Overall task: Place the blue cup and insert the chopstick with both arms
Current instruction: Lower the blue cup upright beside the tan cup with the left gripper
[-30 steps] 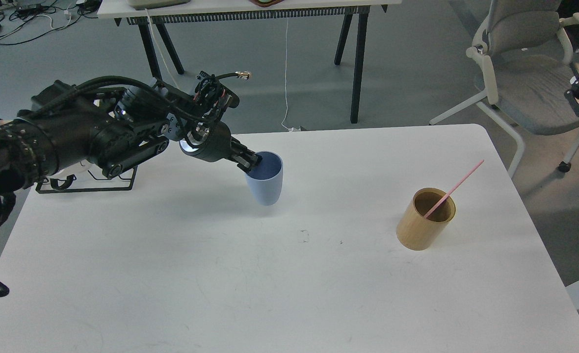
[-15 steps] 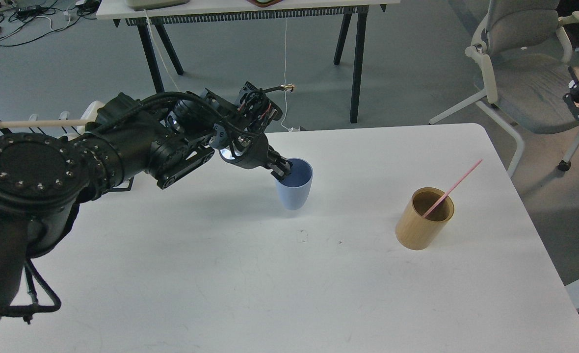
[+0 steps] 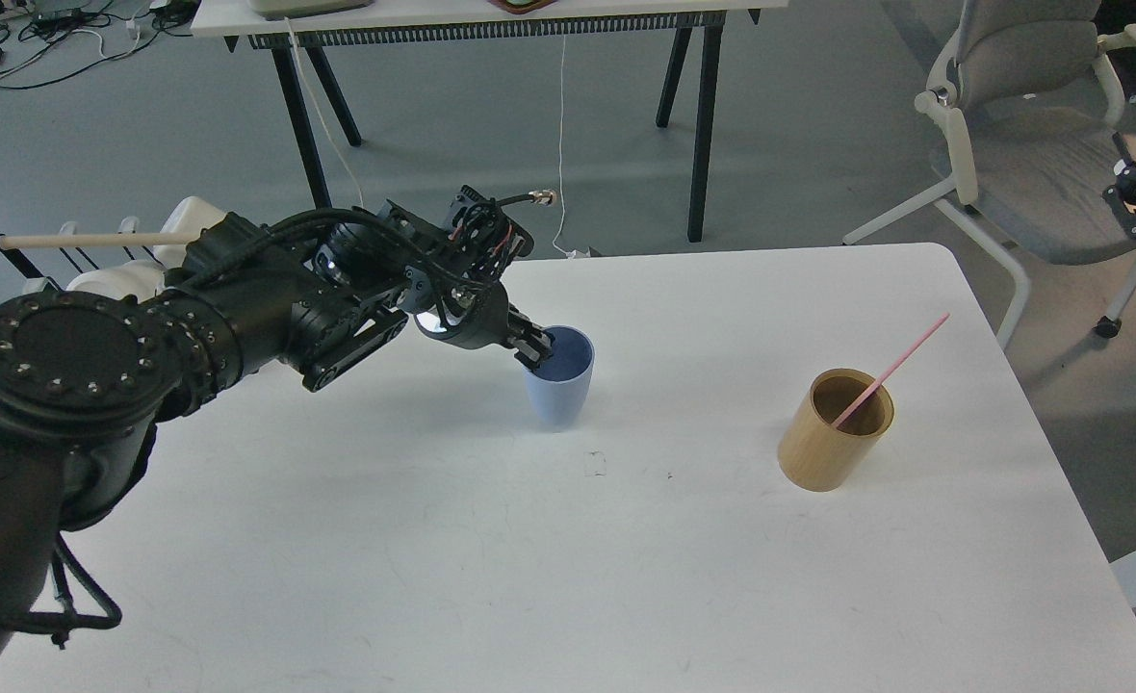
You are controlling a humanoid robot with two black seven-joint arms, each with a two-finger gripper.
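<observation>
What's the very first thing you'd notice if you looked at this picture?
A big black robot arm reaches in from the left, and its left gripper pinches the rim of the blue cup near the middle of the white table. To the right stands a tan wooden holder with the pink chopstick leaning out of it.

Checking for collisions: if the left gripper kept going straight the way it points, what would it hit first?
Likely the pale-blue plastic cup itself: the left gripper is clamped on its near rim, pointing down-right into it.
</observation>
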